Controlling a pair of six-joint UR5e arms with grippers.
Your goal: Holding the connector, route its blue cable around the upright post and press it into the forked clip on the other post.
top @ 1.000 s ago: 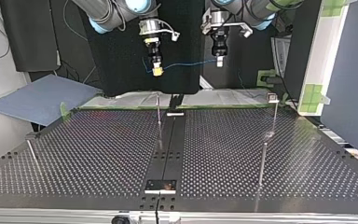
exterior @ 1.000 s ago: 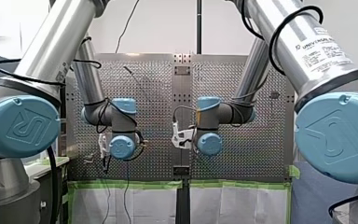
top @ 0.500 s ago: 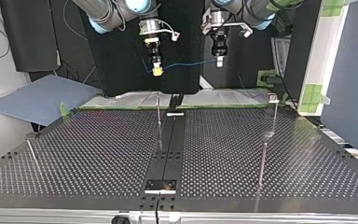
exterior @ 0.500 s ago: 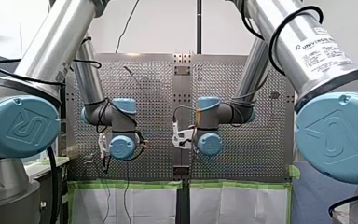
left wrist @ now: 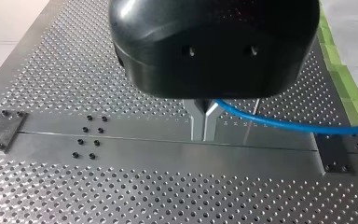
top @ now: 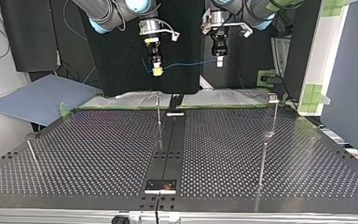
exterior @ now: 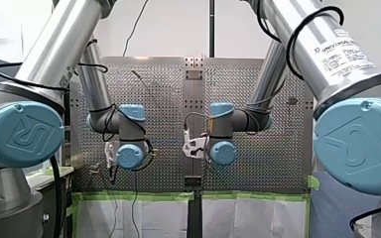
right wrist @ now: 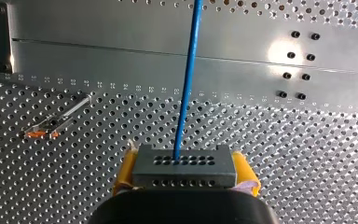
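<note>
Right gripper [top: 157, 71] clamped on the connector [right wrist: 184, 167], left gripper [top: 219, 62] pinching the blue cable [top: 189, 63] strung level between them, high above the table [top: 98, 154], with the upright post [top: 159, 109] nearer the right one and the forked clip [top: 272, 97] nearer the left.

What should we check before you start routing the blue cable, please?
1. My right claw grips the connector: ok.
2. My left claw is shut on the blue cable: ok.
3. The cable hangs free between the claws, unsnagged: ok.
4. Cable round the upright post: not ok, not yet routed.
5. Cable pressed into the forked clip: not ok.
6. Fork's opening clear: cannot tell, too small.
</note>
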